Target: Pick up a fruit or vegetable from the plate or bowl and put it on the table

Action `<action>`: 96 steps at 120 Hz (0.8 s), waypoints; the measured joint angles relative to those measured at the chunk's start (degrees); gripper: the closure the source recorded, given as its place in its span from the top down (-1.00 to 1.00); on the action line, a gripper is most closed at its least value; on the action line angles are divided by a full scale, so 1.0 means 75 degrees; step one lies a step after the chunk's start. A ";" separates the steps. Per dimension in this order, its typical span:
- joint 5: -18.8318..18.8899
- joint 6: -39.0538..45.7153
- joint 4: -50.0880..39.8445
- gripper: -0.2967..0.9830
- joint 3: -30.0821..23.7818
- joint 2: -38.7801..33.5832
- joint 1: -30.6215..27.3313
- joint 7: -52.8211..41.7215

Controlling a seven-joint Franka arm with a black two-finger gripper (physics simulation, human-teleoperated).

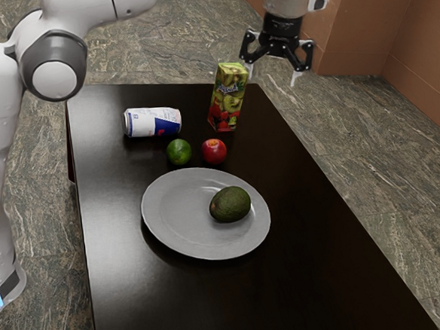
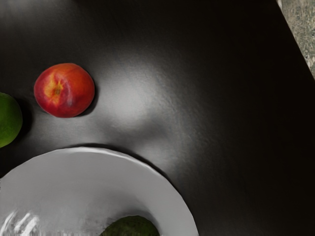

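On the slick tabletop (image 1: 131, 299), an avocado (image 1: 230, 204) let go too high could roll away from us. The plate (image 1: 170, 214), where the avocado lies toward one side, might slide or tip if we press its rim. Our claw (image 1: 273, 76) hangs high, wide and empty; closing off-centre, we could squeeze the rounded fruit out sideways.

We see a dark, glossy tabletop, then a round, shallow grey plate. The printed carton (image 1: 228, 98) is boxy, the can (image 1: 153, 121) a cylinder on its side, the avocado dark and egg-shaped, the red fruit (image 2: 64, 90) smooth and roundish.
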State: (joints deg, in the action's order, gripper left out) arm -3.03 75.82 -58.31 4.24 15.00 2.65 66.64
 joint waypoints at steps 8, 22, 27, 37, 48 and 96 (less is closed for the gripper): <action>-0.0005 -0.0081 0.0000 0.54 -0.0002 0.0031 -0.0001 0.0989; -0.0035 -0.0172 -0.0007 0.54 -0.0004 0.0047 0.0014 0.2476; -0.0054 -0.0194 -0.0008 0.54 -0.0038 0.0057 0.0041 0.2939; -0.0130 -0.0229 -0.0010 0.54 -0.0114 -0.0015 0.0178 0.3717; -0.0338 -0.0307 -0.0021 0.54 -0.0100 -0.0191 0.0184 0.4322; -0.0923 -0.0667 -0.0174 0.54 -0.0135 -0.0260 0.0283 0.4406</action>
State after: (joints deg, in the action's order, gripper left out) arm -9.96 70.81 -59.62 3.23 13.05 4.78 99.68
